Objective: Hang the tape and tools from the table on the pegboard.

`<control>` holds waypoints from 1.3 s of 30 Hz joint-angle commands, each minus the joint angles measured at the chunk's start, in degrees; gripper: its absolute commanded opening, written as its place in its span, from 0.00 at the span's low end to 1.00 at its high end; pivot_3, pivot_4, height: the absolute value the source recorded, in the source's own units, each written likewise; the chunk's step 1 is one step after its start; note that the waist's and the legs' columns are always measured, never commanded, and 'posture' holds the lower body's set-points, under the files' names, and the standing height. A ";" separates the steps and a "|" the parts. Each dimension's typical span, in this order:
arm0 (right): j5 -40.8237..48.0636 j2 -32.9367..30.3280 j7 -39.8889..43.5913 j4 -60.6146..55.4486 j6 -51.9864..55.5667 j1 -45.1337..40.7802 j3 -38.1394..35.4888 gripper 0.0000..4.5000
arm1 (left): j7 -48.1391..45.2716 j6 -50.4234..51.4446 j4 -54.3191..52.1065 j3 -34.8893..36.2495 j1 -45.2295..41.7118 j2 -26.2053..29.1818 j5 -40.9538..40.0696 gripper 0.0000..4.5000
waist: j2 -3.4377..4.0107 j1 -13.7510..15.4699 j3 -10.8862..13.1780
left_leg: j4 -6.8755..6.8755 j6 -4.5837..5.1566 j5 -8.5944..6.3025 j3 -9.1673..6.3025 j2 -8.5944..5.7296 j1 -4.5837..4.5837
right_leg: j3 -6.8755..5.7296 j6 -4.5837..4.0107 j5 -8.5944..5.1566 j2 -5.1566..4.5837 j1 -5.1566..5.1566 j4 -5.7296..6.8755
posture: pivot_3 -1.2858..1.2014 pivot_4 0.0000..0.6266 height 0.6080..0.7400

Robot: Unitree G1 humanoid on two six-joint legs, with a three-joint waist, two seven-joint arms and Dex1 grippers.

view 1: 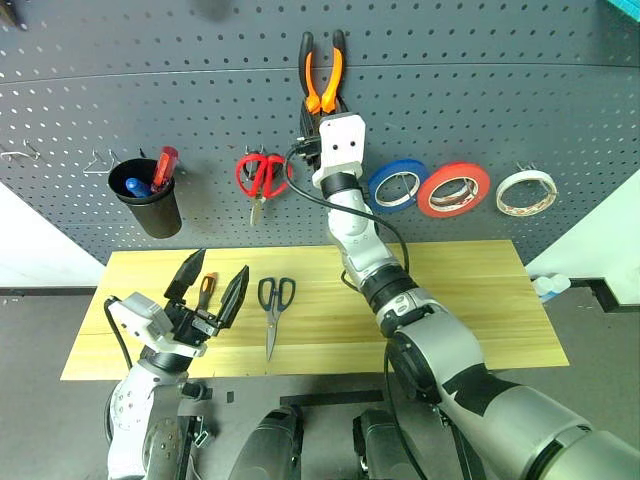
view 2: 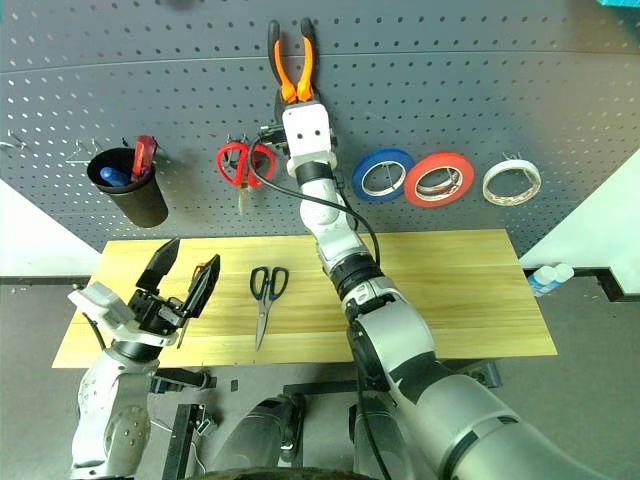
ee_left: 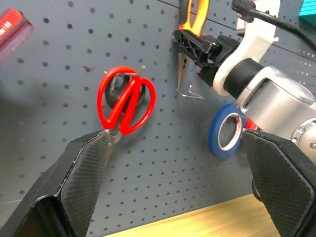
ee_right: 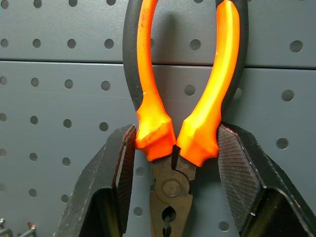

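Observation:
Orange-and-black pliers (view 1: 322, 70) stand handles-up against the dark grey pegboard (view 1: 500, 90), and my right gripper (ee_right: 176, 131) is shut on them, its pads pressing both handles just above the pivot. The cream tape (view 1: 526, 192) hangs on a hook at the far right of the board. Black scissors (view 1: 274, 305) lie on the wood-grain table (view 1: 470, 300). My left gripper (view 1: 218, 265) hovers open over the table's left part, above a small orange-handled tool (view 1: 206, 290) lying there. Nothing is between its fingers.
Red scissors (view 1: 262, 177), a blue tape roll (view 1: 397, 185) and a red-orange roll (view 1: 453, 189) hang on the board. A black cup (view 1: 150, 200) holding a red-handled tool hangs at the left, near bare hooks (view 1: 100, 160). A bare hook (ee_left: 190, 94) sticks out below the pliers' nose.

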 commanded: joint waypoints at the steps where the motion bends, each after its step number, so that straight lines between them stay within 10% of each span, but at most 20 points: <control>1: 0.01 -1.17 -0.85 -2.21 0.42 -1.35 -0.75 0.46 | -0.71 -1.19 -0.06 -0.17 -0.80 -0.16 0.18 1.00 | -0.01 -0.01 -0.01 | 0.00 -0.01 0.01 0.00 0.00 0.00 | 0.00 0.00 0.00 0.00 0.00 0.01 | 0.55 0.27 0.82; 32: -0.18 0.62 -0.81 -8.29 5.56 6.18 0.26 0.46 | -1.06 0.04 -1.65 0.43 0.34 1.19 -0.44 1.00 | 0.00 -0.13 0.00 | -0.19 -0.06 0.15 -0.04 0.03 -0.02 | -0.02 -0.08 0.05 0.01 0.05 0.02 | 0.55 0.31 0.82; 39: -0.08 1.13 -0.16 -9.11 6.76 6.45 0.31 0.97 | -1.09 -0.22 -1.09 0.39 -0.16 0.96 -0.28 1.00 | 0.00 -0.11 0.00 | -0.19 -0.07 0.16 -0.04 0.03 -0.02 | -0.02 -0.08 0.05 0.01 0.05 0.02 | 0.55 0.30 0.82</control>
